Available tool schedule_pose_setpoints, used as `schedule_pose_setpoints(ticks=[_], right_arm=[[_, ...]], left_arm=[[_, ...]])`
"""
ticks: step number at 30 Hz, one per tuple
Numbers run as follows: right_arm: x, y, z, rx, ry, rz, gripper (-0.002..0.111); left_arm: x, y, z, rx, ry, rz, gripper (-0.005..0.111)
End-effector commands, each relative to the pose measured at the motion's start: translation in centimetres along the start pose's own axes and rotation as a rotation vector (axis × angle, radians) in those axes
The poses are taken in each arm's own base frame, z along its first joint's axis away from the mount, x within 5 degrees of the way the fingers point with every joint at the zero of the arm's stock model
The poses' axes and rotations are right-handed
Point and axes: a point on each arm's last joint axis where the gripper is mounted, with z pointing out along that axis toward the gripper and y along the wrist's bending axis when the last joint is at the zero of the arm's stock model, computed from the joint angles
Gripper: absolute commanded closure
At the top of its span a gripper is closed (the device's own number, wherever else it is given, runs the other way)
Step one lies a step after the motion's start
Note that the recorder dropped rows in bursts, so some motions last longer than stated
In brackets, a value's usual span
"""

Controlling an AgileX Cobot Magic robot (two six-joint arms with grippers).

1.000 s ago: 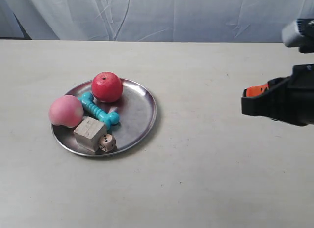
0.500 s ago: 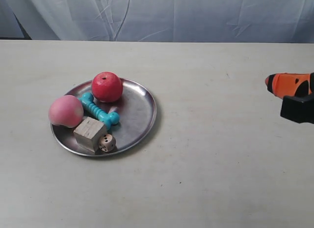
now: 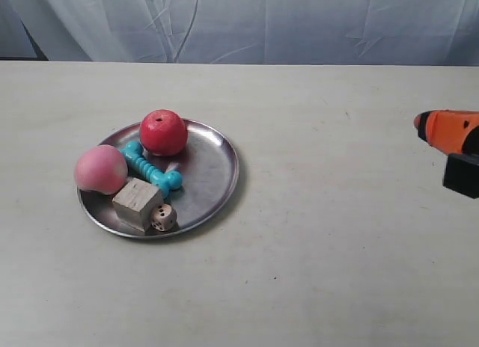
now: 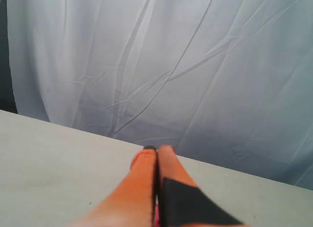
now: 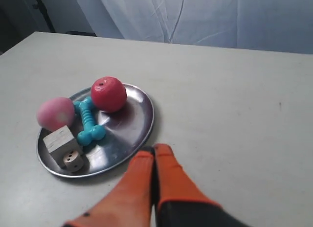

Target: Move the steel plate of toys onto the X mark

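we see the steel plate (image 3: 159, 179) resting flat on the tabletop (image 3: 322, 250), with apple (image 3: 163, 132), peach (image 3: 100, 169), bone (image 3: 151, 168), block (image 3: 137, 203) and die (image 3: 163, 217) on it. both the right gripper (image 5: 154, 149) and left gripper (image 4: 157, 149) have fingers pressed together, holding nothing. a faint dark mark (image 5: 280, 104), possibly the x mark, lies well apart from the plate.

Toy-laden steel plate (image 3: 213, 167) (shiny, flat) on table (image 3: 337, 250)
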Motion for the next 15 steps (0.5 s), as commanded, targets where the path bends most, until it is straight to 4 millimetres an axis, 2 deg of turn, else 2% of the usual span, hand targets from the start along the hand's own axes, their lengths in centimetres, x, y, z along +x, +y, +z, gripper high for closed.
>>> schedule_pose_setpoints(ticks=[1,7,9,10,15], right_arm=[[2.0,-1.3,-1.5,0.09,-0.097,-0.05,0.108],[8.9,-3.9,-1.8,0.244,-0.272,0.048,0.108],[10.3,-4.3,-2.1,0.265,-0.348,0.084,0.108],[10.9,-4.4,-2.2,0.275,-0.372,0.089,0.108],[11.0,-4.5,-3.2,0.345,-0.441,0.057,0.108]], left_arm=[[0.0,0.0,-0.1,-0.005,-0.013,-0.003,0.107],[0.0,0.1,-0.1,-0.005,-0.014,-0.001,0.107],[0.0,0.0,-0.1,-0.004,-0.015,-0.003,0.107],[0.0,0.0,-0.1,-0.004,-0.015,-0.005,0.107],[0.0,0.0,-0.1,-0.004,-0.015,-0.005,0.107]])
